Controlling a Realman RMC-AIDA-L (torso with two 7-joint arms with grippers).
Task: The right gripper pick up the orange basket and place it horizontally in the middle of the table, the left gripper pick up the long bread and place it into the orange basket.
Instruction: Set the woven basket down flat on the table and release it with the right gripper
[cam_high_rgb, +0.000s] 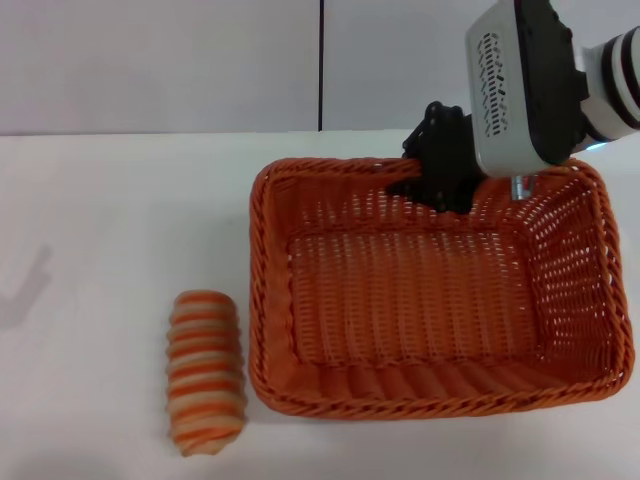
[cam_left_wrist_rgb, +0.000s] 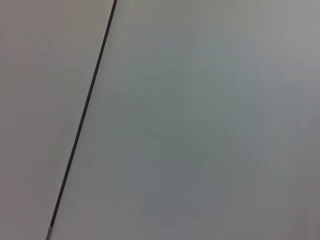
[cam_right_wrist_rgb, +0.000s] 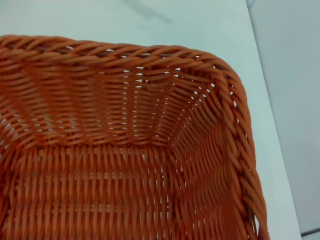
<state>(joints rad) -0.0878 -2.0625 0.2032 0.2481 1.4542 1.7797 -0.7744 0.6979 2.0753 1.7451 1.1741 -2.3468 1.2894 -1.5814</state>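
Left: small oblong orange-and-tan striped long bread (cam_high_rgb: 206, 371) lying on the wide white table (cam_high_rgb: 100, 230), just beside the large rectangular orange woven wicker basket (cam_high_rgb: 440, 300). Right: the right claw (cam_high_rgb: 436, 172) at the basket's far rim; its opening cannot be told.

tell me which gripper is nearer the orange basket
Right. The right gripper is at the orange basket's far rim, over its inside. The left gripper shows in no view; its wrist camera sees only blank wall.
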